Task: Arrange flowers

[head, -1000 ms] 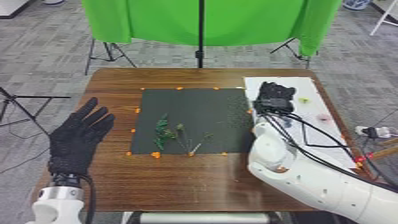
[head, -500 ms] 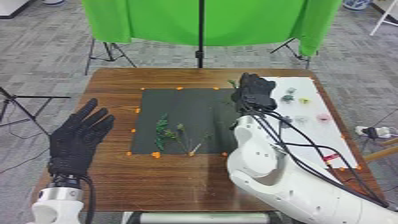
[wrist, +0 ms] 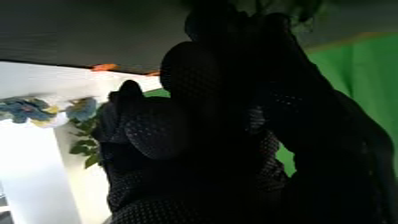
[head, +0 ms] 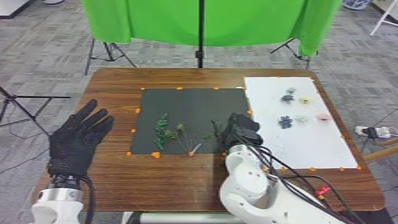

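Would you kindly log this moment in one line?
right hand: holds green sprig over dark mat | left hand: open | flowers: on white sheet

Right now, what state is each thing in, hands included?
Left hand: open, fingers extended, at the table's left side.
Right hand: at the black sheet's right edge; its grip can't be made out.
Black sheet: flat, orange tape around it.
White sheet: flat, taped.
Green sprigs: lying loose on the black sheet.
Flower heads: lying on the white sheet.
Green cloth: hanging.
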Motion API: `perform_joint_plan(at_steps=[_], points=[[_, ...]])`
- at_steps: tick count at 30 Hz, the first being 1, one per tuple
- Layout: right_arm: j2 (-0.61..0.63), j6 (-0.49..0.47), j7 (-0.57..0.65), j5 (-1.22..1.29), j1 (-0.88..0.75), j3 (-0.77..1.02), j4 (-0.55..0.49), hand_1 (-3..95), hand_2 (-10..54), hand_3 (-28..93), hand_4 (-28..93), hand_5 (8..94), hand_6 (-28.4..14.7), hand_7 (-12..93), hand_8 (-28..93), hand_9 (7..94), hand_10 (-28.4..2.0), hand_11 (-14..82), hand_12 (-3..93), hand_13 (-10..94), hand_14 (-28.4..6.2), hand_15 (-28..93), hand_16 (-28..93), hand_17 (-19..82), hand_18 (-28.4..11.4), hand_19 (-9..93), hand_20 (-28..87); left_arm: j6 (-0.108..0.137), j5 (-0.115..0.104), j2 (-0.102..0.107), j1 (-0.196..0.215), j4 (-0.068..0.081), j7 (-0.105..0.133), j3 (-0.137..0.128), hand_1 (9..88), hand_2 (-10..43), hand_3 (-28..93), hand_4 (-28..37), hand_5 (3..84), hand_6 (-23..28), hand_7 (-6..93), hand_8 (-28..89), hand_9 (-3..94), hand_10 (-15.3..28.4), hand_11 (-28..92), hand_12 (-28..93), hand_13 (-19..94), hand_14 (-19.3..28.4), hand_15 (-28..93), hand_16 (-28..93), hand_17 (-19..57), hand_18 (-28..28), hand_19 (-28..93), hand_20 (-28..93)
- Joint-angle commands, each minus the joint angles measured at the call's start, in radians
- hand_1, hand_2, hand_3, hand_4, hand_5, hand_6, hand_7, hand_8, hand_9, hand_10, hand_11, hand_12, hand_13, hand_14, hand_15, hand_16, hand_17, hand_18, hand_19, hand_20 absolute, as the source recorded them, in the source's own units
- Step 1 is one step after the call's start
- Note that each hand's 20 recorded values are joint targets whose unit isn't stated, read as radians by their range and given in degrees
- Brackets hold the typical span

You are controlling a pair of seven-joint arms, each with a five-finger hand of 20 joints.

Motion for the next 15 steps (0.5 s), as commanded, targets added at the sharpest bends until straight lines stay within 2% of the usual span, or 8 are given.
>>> perform_joint_plan(at_steps=[1,2,5,7,8,9,10,15], points=[[-0.011,-0.042,-0.009,-0.029,-0.019,0.006,0.001,56.2,-9.5,74,-28,92.7,-3.6,20,13,76.6,-16.8,53.4,34.6,67,-16.2,90,14,29,-27.9,93,40,0.007,-0.005,-0.001,0.016,0.000,0.005,0.005,24.3,7.6,80,-25.3,40.0,10.3,10.7,-9,34.9,19.7,25,10,25,26.0,47,-9,-10.7,23.7,51,12],[-0.009,-0.047,0.002,-0.044,-0.015,-0.002,0.004,56.1,-9.5,74,-28,92.5,-3.2,20,13,76.6,-16.7,53.7,34.1,67,-16.2,90,14,29,-27.8,93,40,0.004,-0.001,-0.004,0.014,0.001,-0.001,0.004,24.3,7.6,80,-25.3,40.1,10.3,10.7,-9,34.9,19.7,25,10,25,26.0,47,-9,-10.7,23.7,51,12],[-0.009,-0.072,0.015,-0.025,-0.021,0.016,-0.008,54.1,-9.5,72,-28,90.1,-2.9,20,11,75.4,-16.9,56.4,31.2,66,-16.0,89,14,29,-27.8,93,40,0.006,-0.002,-0.001,0.013,0.001,0.003,0.007,24.4,7.8,80,-25.1,40.2,10.3,10.6,-9,35.0,19.8,25,10,25,26.0,47,-9,-10.7,23.7,51,12],[-0.014,-0.056,0.010,-0.050,-0.026,0.021,-0.004,51.6,-9.5,69,-28,88.0,-3.6,21,10,72.9,-17.9,59.7,26.7,65,-16.6,89,13,28,-27.9,93,41,0.010,-0.004,0.001,0.020,-0.002,0.007,0.004,24.3,7.8,80,-25.0,40.1,10.3,10.8,-9,35.0,19.7,25,10,25,26.0,47,-9,-10.7,23.8,51,12],[-0.011,-0.059,0.010,-0.062,-0.027,0.021,-0.004,50.3,-9.5,69,-28,87.0,-3.8,21,10,72.3,-18.3,60.6,25.2,65,-16.7,89,13,28,-28.0,93,41,0.008,-0.002,-0.004,0.018,-0.001,0.000,0.001,24.4,7.8,80,-25.1,40.1,10.4,10.8,-9,35.0,19.8,25,10,25,26.0,47,-9,-10.7,23.8,51,12],[-0.010,-0.065,0.003,-0.068,-0.028,0.024,-0.005,48.6,-9.5,69,-28,86.0,-4.0,21,10,71.5,-18.7,61.2,24.3,64,-16.9,89,13,28,-28.1,93,41,0.011,-0.004,-0.003,0.023,-0.003,0.005,0.002,24.4,7.8,80,-25.1,40.1,10.4,10.8,-9,35.0,19.8,25,10,25,26.1,47,-9,-10.7,23.8,51,12],[-0.005,-0.066,0.005,-0.073,-0.029,0.024,-0.009,47.8,-9.5,69,-28,85.4,-4.2,21,9,71.0,-19.0,61.3,24.0,63,-17.0,89,13,27,-28.1,93,41,0.010,-0.003,-0.007,0.020,-0.002,-0.005,0.000,24.4,7.8,80,-25.2,40.1,10.4,10.8,-9,35.1,19.8,25,10,25,26.1,47,-9,-10.7,23.8,51,12],[-0.002,-0.072,-0.007,-0.076,-0.032,0.044,-0.028,42.4,-9.5,73,-28,79.9,-4.8,22,3,67.1,-20.5,60.3,21.6,61,-17.2,91,12,28,-28.3,93,44,0.011,-0.002,-0.007,0.022,-0.002,-0.006,-0.002,24.3,7.7,80,-25.3,40.2,10.4,10.8,-9,35.2,19.9,25,10,25,26.3,47,-9,-10.8,24.1,52,12]])
